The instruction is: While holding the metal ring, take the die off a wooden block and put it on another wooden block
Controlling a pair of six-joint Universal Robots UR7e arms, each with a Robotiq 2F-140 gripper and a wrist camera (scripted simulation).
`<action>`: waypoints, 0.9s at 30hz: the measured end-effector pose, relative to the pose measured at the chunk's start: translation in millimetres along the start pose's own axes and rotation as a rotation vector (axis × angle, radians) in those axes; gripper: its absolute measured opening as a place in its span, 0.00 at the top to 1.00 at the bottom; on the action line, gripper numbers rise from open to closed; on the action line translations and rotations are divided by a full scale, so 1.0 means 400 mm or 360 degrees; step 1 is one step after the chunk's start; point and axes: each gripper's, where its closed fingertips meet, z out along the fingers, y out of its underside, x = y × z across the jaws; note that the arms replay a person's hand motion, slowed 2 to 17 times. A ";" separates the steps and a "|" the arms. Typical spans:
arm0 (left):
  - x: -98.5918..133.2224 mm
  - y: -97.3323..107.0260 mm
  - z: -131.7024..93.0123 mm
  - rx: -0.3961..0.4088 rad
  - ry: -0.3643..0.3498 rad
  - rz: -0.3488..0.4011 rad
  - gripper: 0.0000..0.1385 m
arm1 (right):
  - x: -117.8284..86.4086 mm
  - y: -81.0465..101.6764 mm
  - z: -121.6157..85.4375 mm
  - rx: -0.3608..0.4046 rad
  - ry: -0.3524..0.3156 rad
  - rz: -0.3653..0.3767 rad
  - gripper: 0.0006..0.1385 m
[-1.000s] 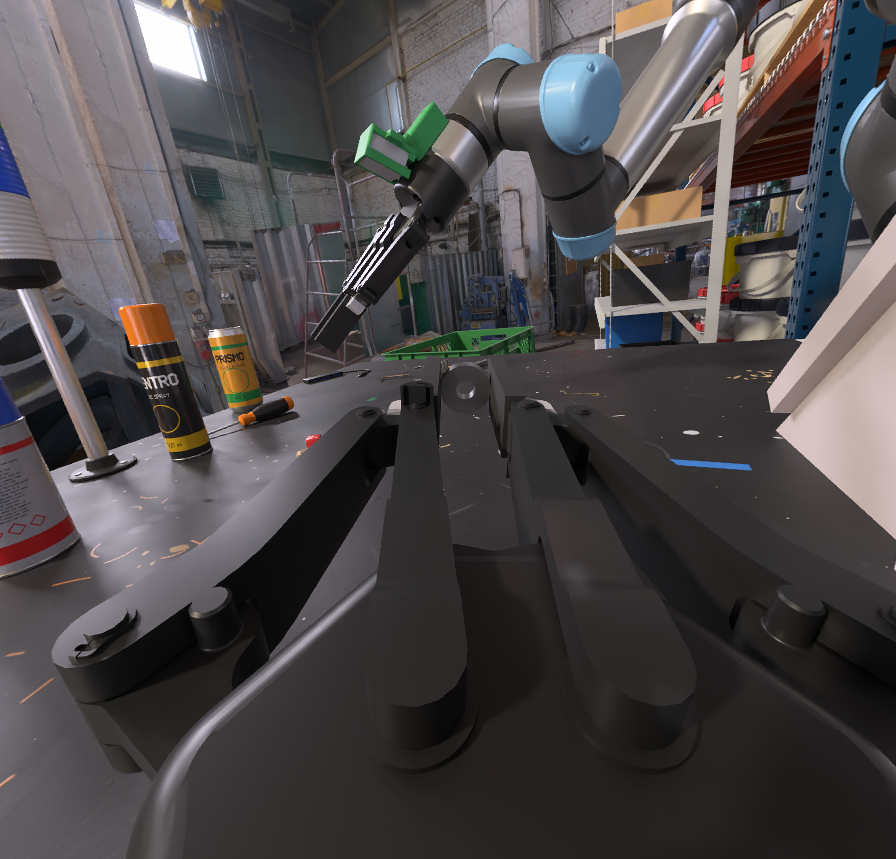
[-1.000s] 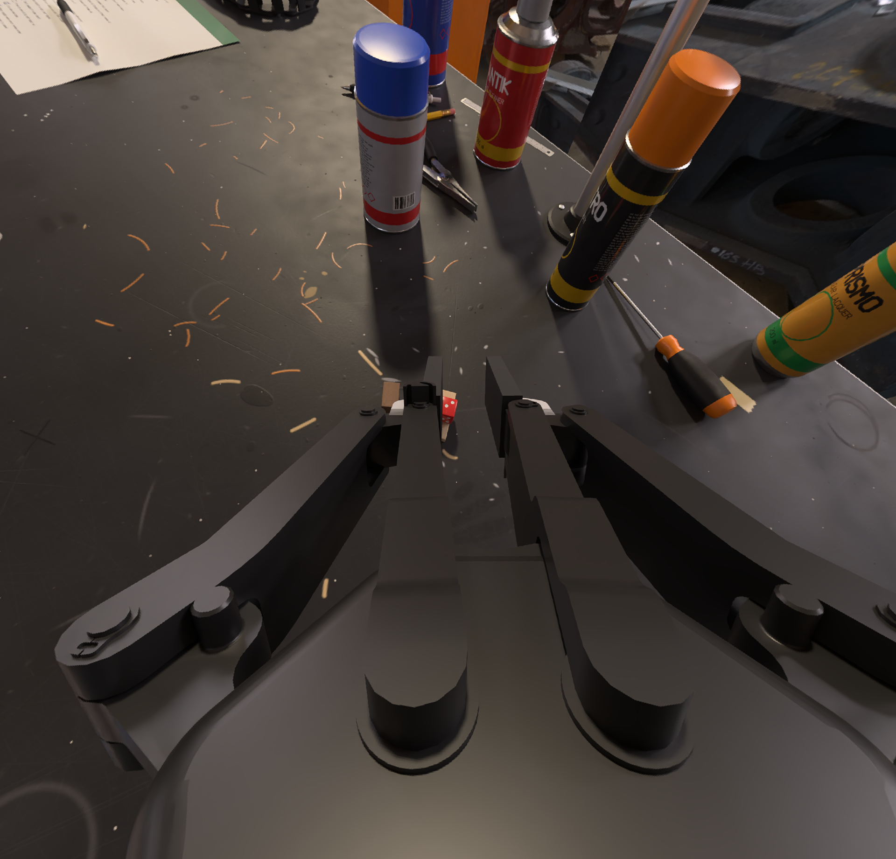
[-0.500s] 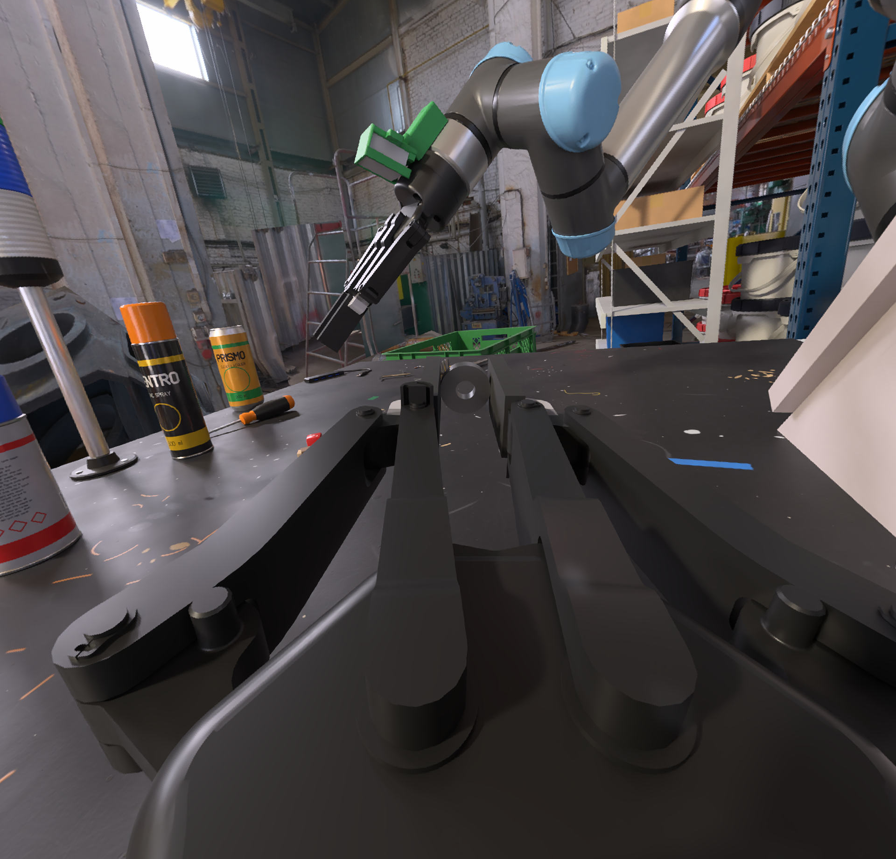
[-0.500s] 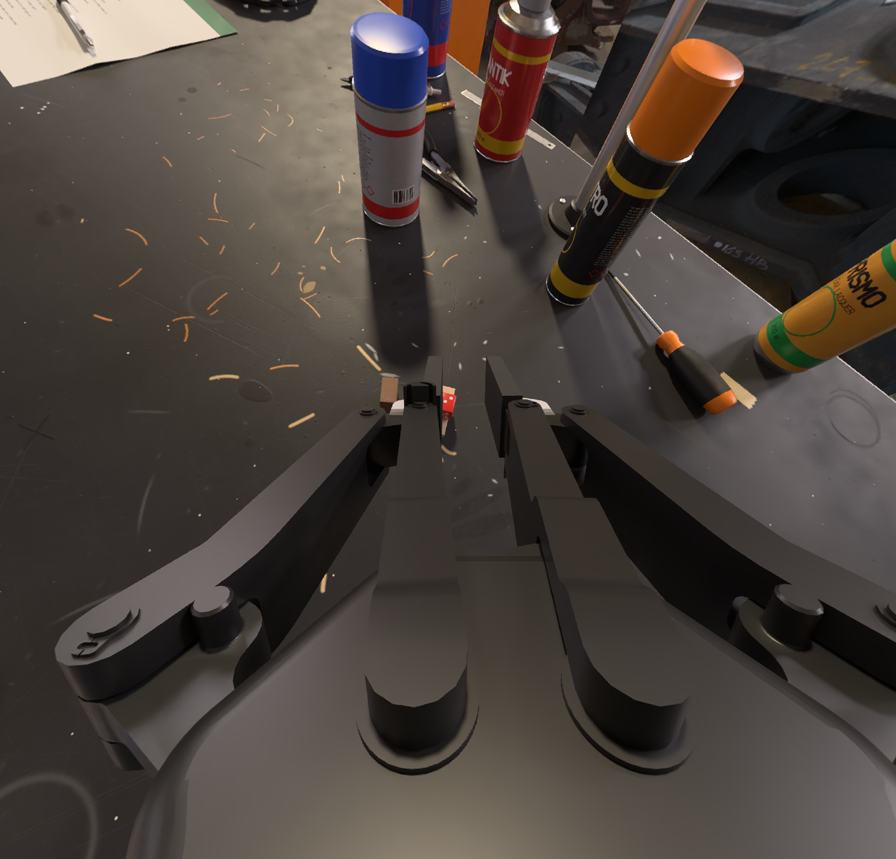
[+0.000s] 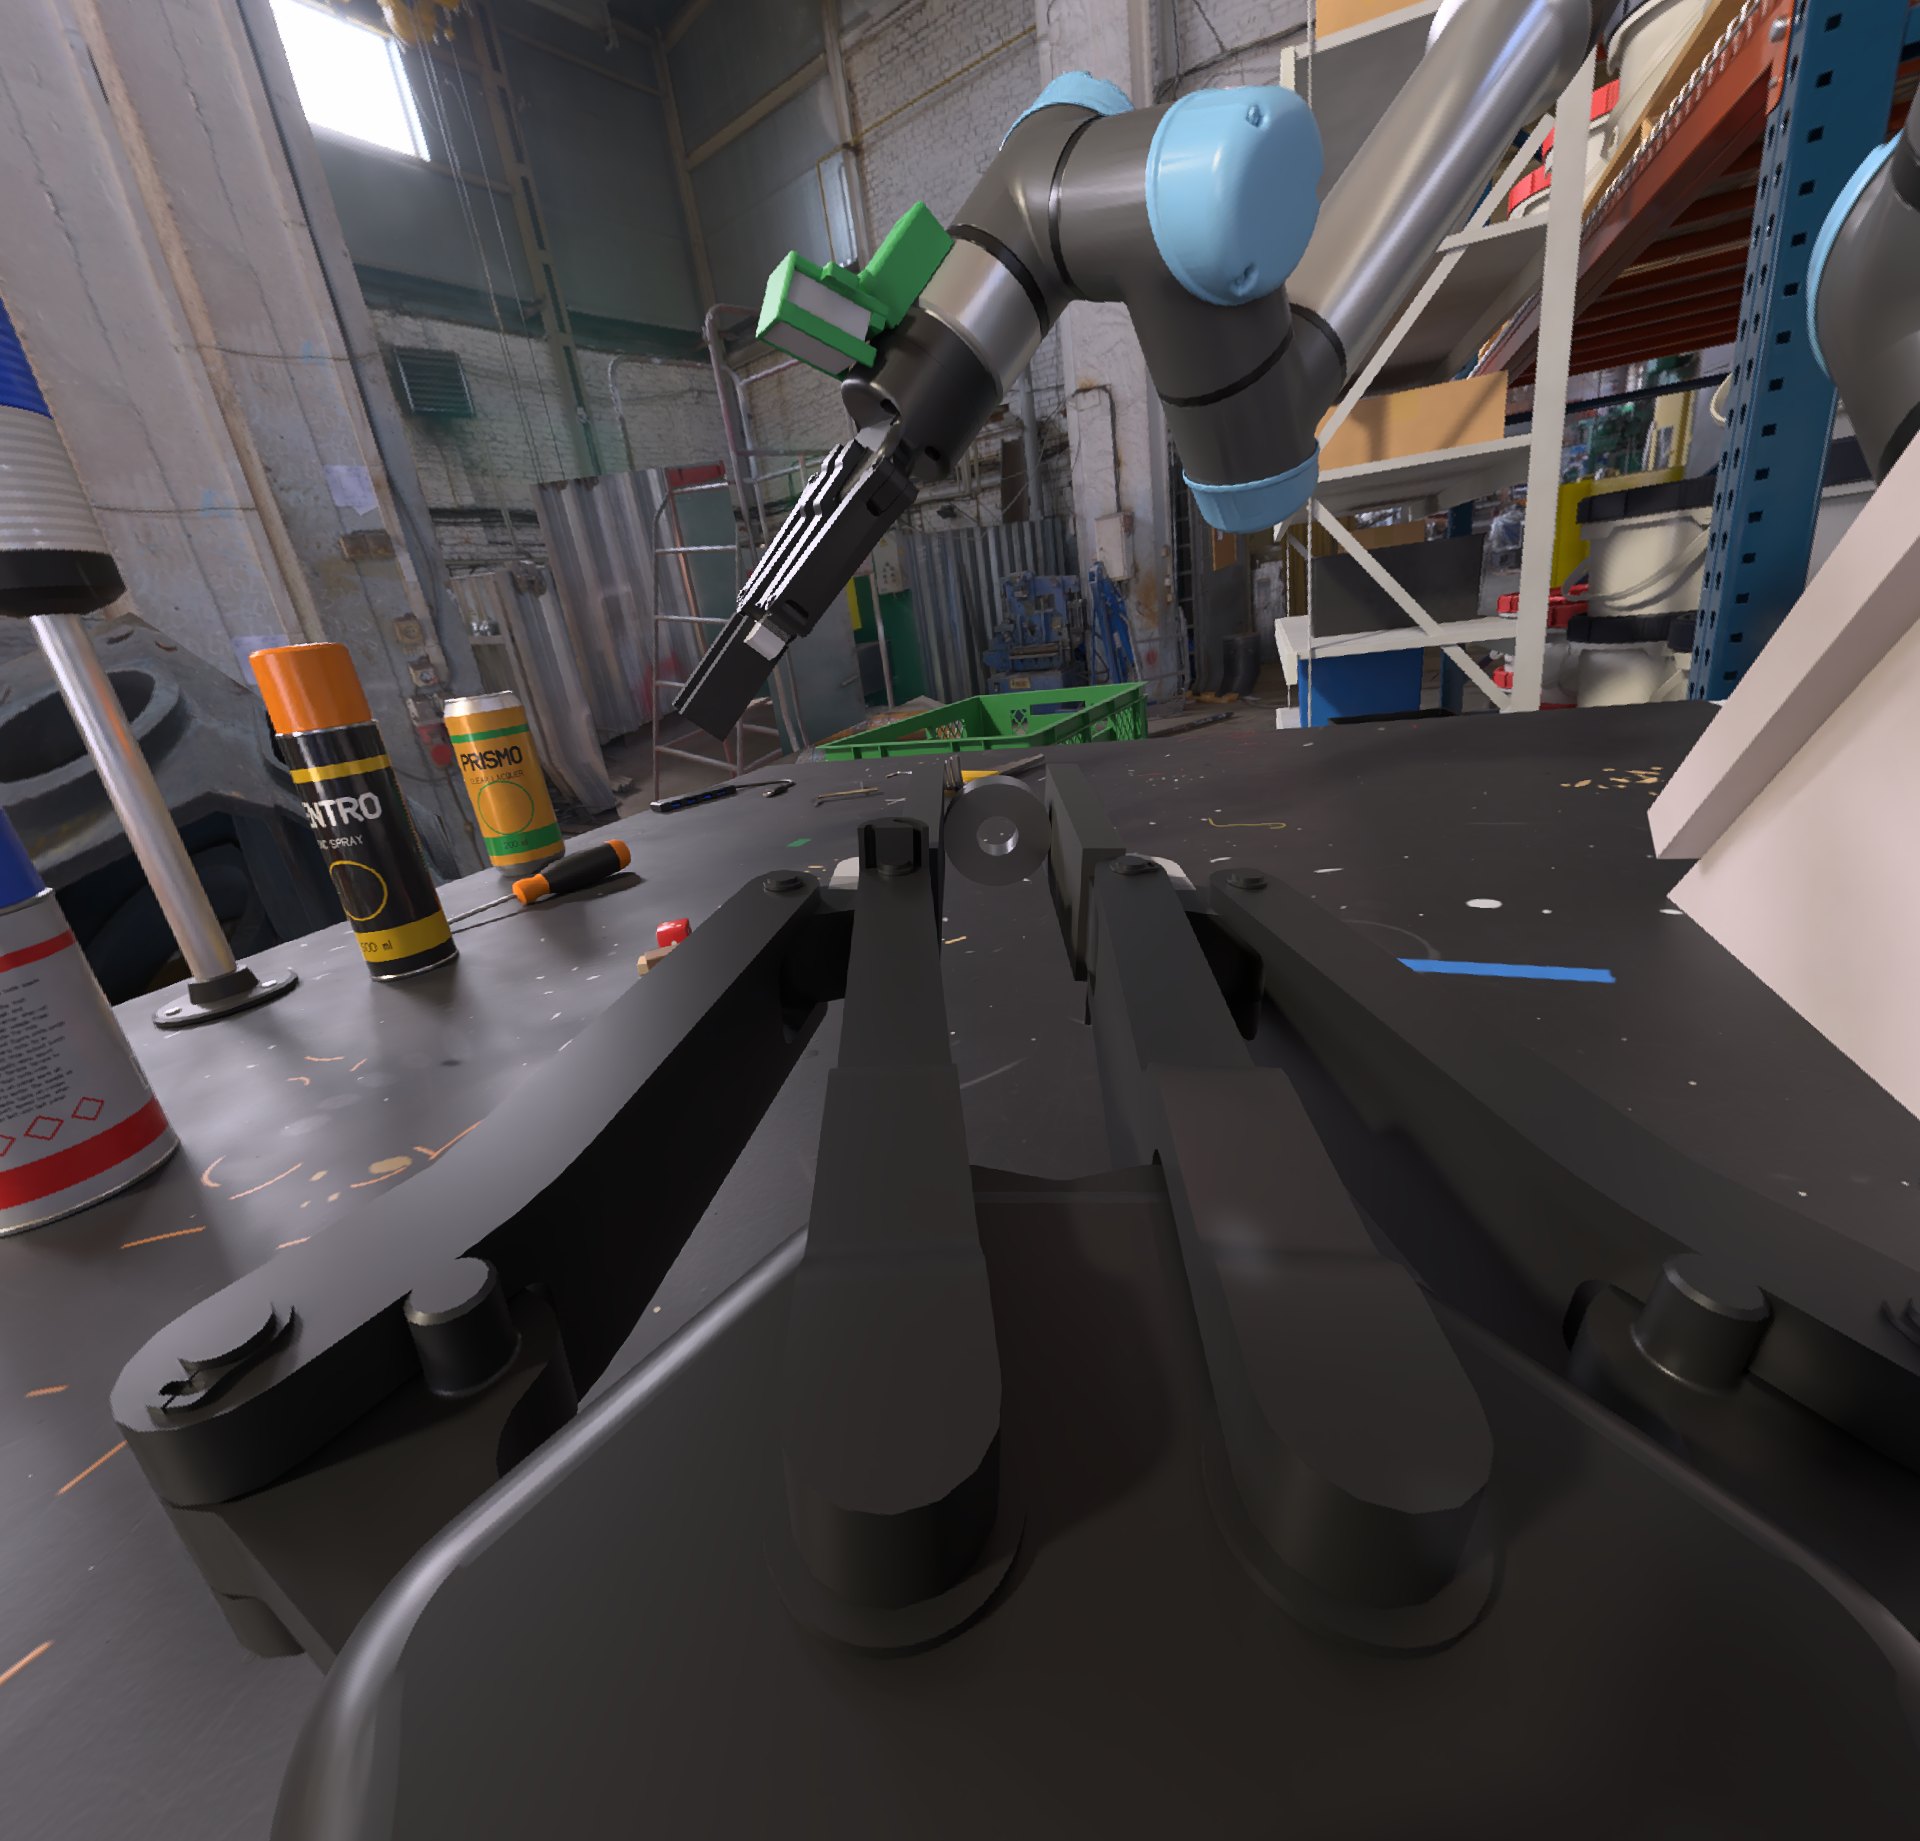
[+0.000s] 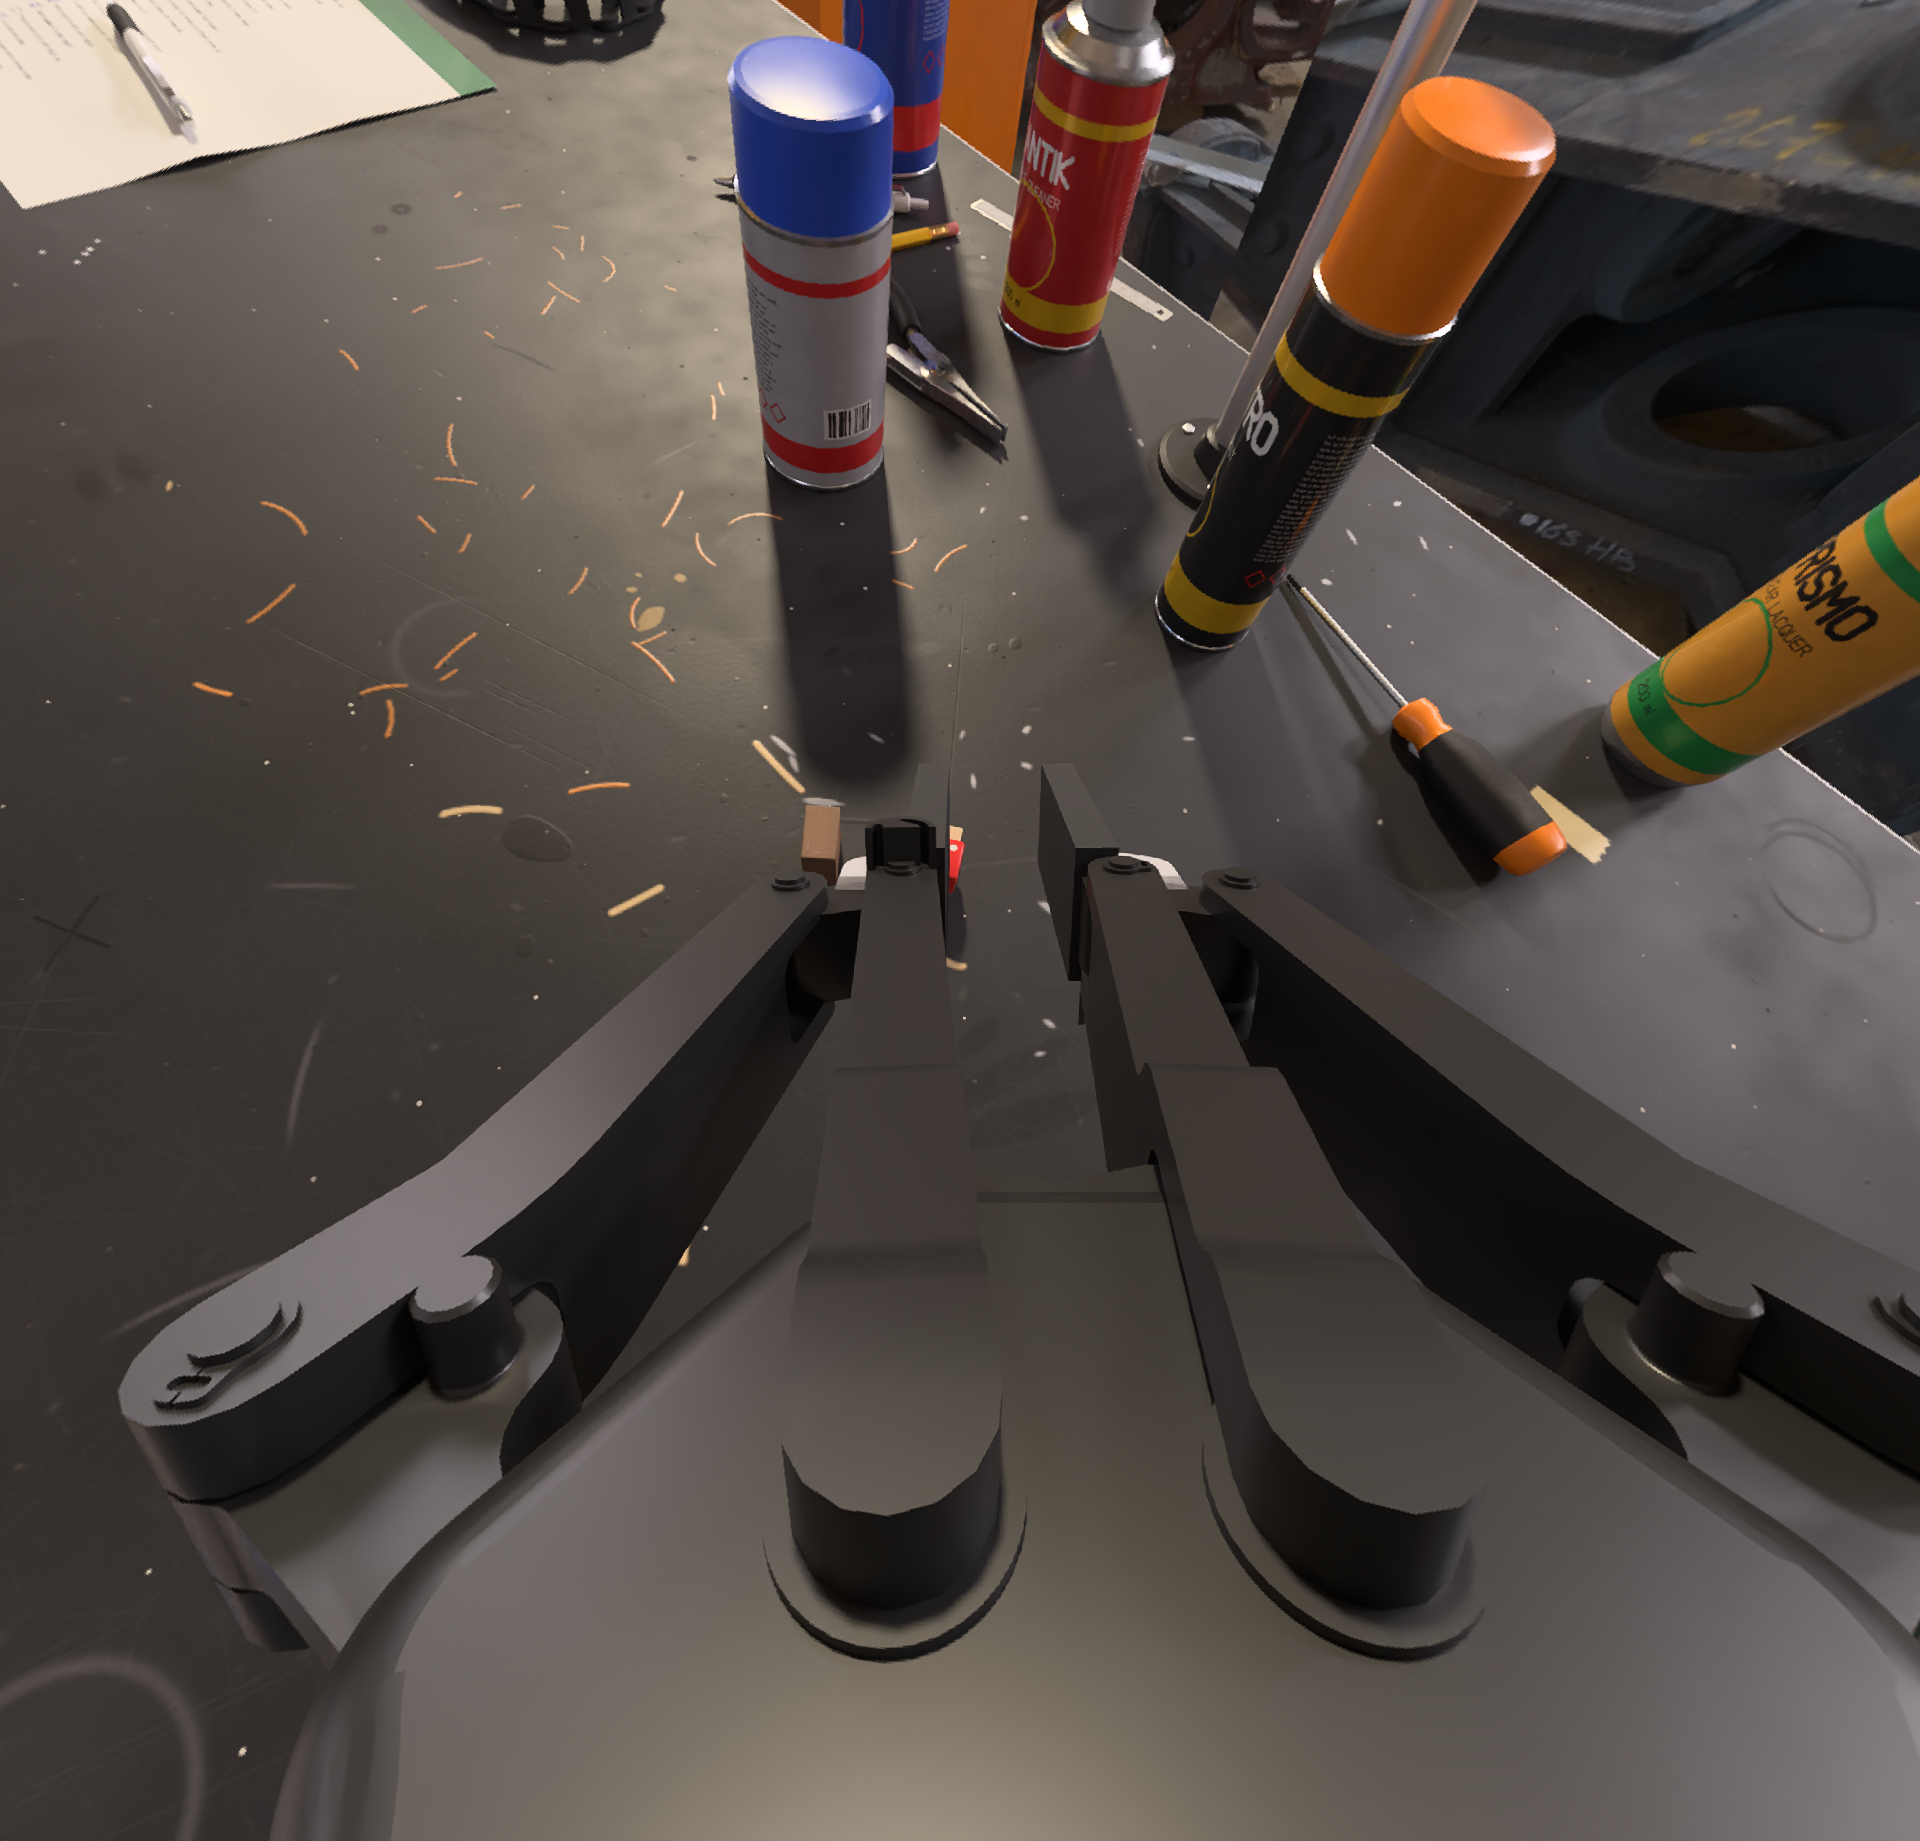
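Observation:
My left gripper [image 5: 997, 825] is shut on the metal ring [image 5: 995, 842], a small grey disc with a hole, held just above the dark table [image 5: 1455, 856]. The red die [image 5: 673, 931] sits on a small wooden block [image 5: 652, 960] to the left, beneath my right gripper [image 5: 722, 695], which hangs well above it. In the right wrist view my right gripper [image 6: 997, 804] is open and empty. The die [image 6: 955, 849] peeks out beside the left finger [image 6: 894, 960]. A second wooden block [image 6: 821, 835] stands just left of that finger.
Spray cans stand along the table's edge: blue-capped [image 6: 816, 264], red [image 6: 1075, 170], orange-capped black [image 6: 1340, 368] and yellow [image 6: 1787, 648]. An orange-handled screwdriver [image 6: 1475, 783], pliers [image 6: 935, 378], a metal post [image 5: 135, 815] and a paper with a pen [image 6: 208, 66] lie nearby. A white box [image 5: 1818, 815] is at right.
Almost nothing. The right wrist view has drifted slightly, so the second wooden block shows a little more to the left of the finger. The left gripper still holds the ring.

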 end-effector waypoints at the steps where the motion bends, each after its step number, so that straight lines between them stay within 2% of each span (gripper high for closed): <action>1: 0.000 0.001 0.000 -0.0003 0.0000 0.0004 0.81 | 0.002 0.001 -0.001 0.0000 0.0002 0.0003 0.83; 14: 0.005 0.016 0.003 -0.0043 0.0023 0.0005 0.81 | 0.019 0.010 -0.014 0.0015 0.0019 0.0026 0.84; 23: 0.006 0.020 0.004 -0.0034 0.0066 -0.0138 0.81 | 0.036 0.020 -0.027 0.0026 0.0040 0.0060 0.84; 27: 0.002 0.024 0.004 -0.0041 0.0069 -0.0166 0.81 | 0.040 0.022 -0.031 0.0031 0.0042 0.0065 0.84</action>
